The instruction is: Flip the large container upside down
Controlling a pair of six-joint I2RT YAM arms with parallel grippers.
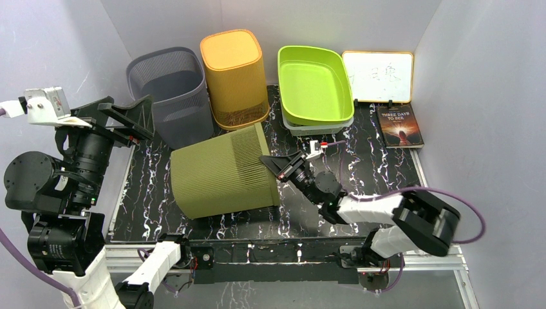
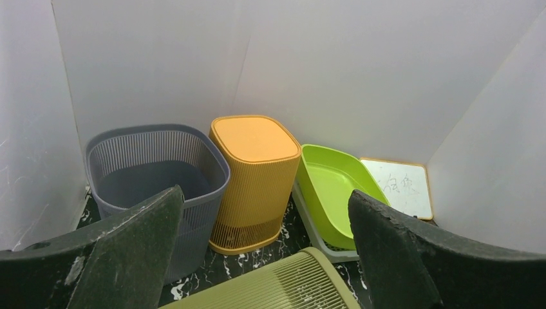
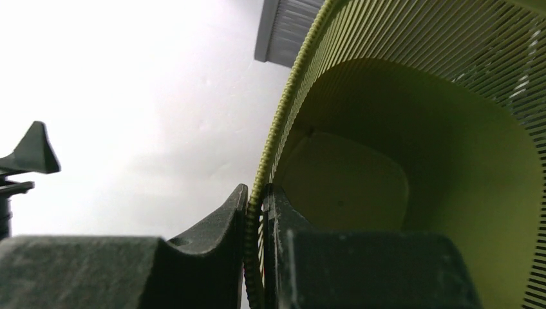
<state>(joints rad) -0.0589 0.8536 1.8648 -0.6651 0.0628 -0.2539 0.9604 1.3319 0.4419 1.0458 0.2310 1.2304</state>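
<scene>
The large container (image 1: pixel 219 174) is an olive-green ribbed bin. It lies on its side in the middle of the black marbled table, mouth facing right and base to the left. My right gripper (image 1: pixel 270 162) is shut on its rim, one finger inside the mouth and one outside. The right wrist view shows the jaws (image 3: pixel 256 193) pinching the thin ribbed rim, with the container's hollow inside (image 3: pixel 412 161) beyond. My left gripper (image 1: pixel 143 119) hangs open, raised at the table's left side, apart from the container. In the left wrist view its spread fingers (image 2: pixel 138 251) frame the container's side (image 2: pixel 283 286) below.
At the back stand an upright grey bin (image 1: pixel 169 84), an orange bin (image 1: pixel 233 71) upside down, and a lime tray (image 1: pixel 286 61) resting on a grey one. A whiteboard (image 1: pixel 378 76) and a book (image 1: pixel 400 125) lie at the back right. White walls enclose three sides.
</scene>
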